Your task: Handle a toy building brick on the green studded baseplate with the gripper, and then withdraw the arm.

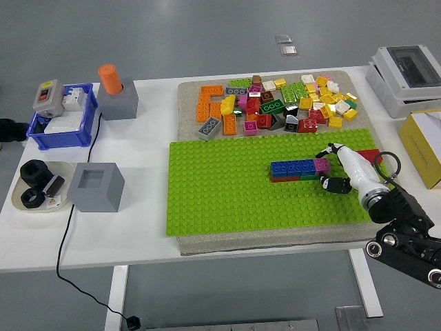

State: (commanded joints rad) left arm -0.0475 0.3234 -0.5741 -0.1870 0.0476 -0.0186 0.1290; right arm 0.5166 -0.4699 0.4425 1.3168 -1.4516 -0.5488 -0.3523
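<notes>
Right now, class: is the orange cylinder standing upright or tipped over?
Upright: the orange cylinder stands vertically in the grey block, its round top facing up.

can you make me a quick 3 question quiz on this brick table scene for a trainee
1. True or false: the right hand is at the pink end of the row of bricks on the green baseplate.
2. Where does the orange cylinder stand? A) in the blue bin B) on the far grey block C) on the baseplate
3. Fill in: the loose brick pile lies on the ____ side of the baseplate.

Key
1. True. The white fingers reach the pink brick at the row's right end.
2. B. It stands on the grey block beside the blue bin.
3. Far.
</notes>
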